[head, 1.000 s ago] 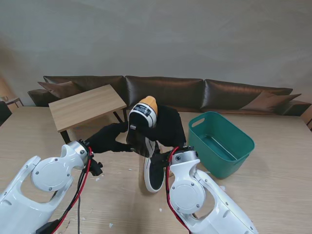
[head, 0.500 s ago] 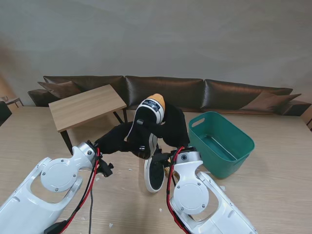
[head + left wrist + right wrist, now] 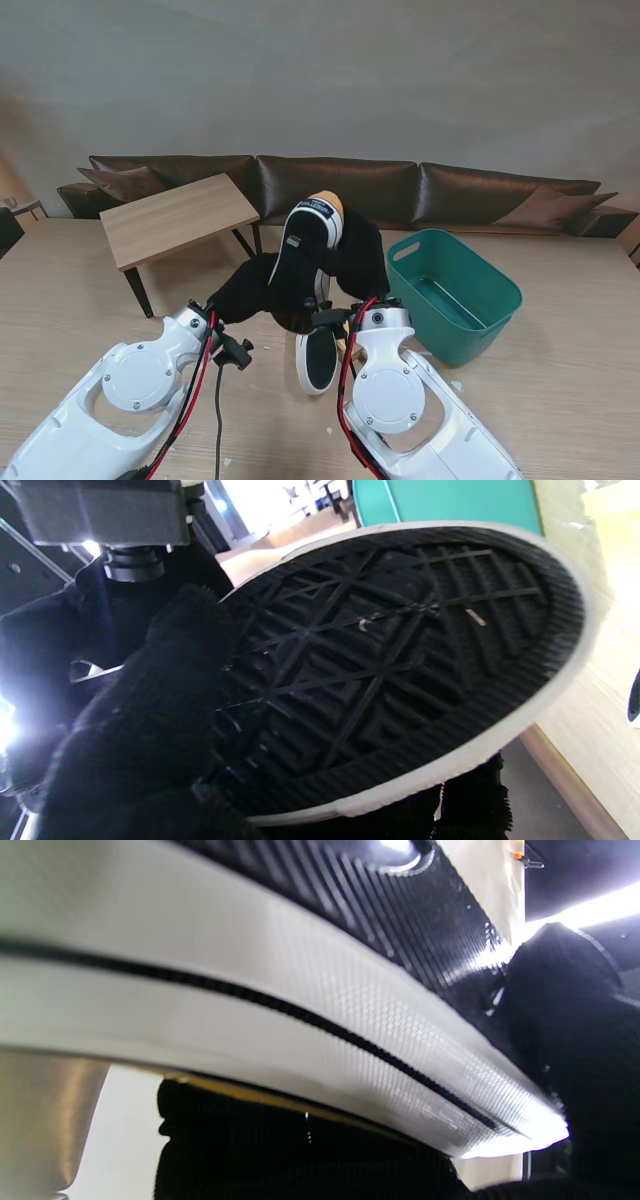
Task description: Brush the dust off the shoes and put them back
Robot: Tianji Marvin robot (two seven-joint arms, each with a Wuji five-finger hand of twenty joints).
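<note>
Raised shoe [image 3: 308,250] shifted rightward, now upright between closing left hand [image 3: 255,287] and clasping right hand [image 3: 352,255]; second shoe [image 3: 320,358] lies nearer me.

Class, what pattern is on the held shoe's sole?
Black crisscross diamond tread on the sole, white-edged; left wrist view.

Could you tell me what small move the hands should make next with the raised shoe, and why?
Probably lower the raised shoe beside the other shoe on the table. The right hand grips it while the left hand is still closing on it, no brush shows, and only tiny specks remain on its sole.
</note>
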